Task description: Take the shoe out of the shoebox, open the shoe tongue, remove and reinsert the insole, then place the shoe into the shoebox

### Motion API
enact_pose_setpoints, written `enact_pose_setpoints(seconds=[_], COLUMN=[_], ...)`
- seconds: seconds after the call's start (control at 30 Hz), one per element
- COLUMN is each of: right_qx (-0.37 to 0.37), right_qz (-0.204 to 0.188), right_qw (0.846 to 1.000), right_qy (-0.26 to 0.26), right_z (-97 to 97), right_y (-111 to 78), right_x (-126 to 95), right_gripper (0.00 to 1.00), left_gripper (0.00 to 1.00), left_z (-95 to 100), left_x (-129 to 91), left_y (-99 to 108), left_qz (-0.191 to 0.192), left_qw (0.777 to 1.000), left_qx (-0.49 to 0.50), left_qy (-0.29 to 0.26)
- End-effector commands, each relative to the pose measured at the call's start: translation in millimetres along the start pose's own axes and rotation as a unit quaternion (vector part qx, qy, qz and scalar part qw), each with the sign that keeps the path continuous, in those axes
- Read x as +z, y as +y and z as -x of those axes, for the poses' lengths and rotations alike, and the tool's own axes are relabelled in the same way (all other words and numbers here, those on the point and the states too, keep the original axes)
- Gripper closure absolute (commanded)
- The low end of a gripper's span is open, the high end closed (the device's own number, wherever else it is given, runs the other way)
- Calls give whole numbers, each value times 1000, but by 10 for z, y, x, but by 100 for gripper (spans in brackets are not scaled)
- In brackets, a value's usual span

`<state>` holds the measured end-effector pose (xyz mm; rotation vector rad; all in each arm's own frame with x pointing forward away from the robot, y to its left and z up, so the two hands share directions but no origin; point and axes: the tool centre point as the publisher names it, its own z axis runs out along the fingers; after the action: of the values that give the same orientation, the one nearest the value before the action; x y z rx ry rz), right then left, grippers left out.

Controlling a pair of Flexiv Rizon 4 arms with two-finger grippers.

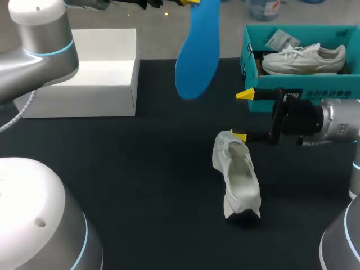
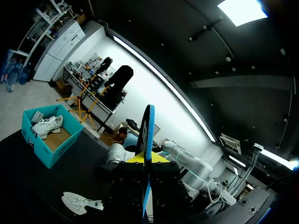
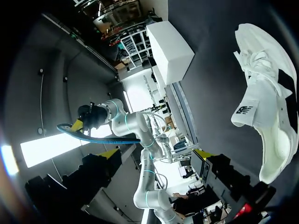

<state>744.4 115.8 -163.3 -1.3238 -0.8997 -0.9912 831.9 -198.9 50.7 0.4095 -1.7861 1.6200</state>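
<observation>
While the left gripper (image 2: 148, 157) is clamped on the blue insole (image 1: 198, 50) high above the shoe (image 1: 239, 177), the right gripper (image 1: 243, 115) stands spread just beside the shoe. Reinsertion looks next, which calls for lowering the insole into the shoe's opening.

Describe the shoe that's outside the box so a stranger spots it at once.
At the far right of the black table stands a teal shoebox. In front of it lies a white shoe. Unlike its twin inside the box, it sits in the open.
</observation>
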Motion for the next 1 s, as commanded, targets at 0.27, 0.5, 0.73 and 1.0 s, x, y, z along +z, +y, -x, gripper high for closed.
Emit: enact_pose_setpoints(seconds=[0.27, 0.5, 0.73, 1.0], right_qx=[-22, -22, -22, -22], right_qz=[23, 23, 23, 23], right_qw=[999, 999, 999, 999], right_qy=[-1, -1, -1, -1], right_z=[-99, -99, -99, -99], right_y=[-115, -115, -115, -115], right_x=[-64, -64, -64, -64], right_gripper=[0, 0, 0, 0], left_gripper=[100, 100, 100, 100], left_z=[4, 4, 4, 4], left_x=[-1, -1, -1, -1], left_y=[1, 1, 1, 1], left_qz=[1, 1, 1, 1], left_qw=[1000, 1000, 1000, 1000], left_qx=[0, 0, 0, 0], left_qy=[0, 0, 0, 0])
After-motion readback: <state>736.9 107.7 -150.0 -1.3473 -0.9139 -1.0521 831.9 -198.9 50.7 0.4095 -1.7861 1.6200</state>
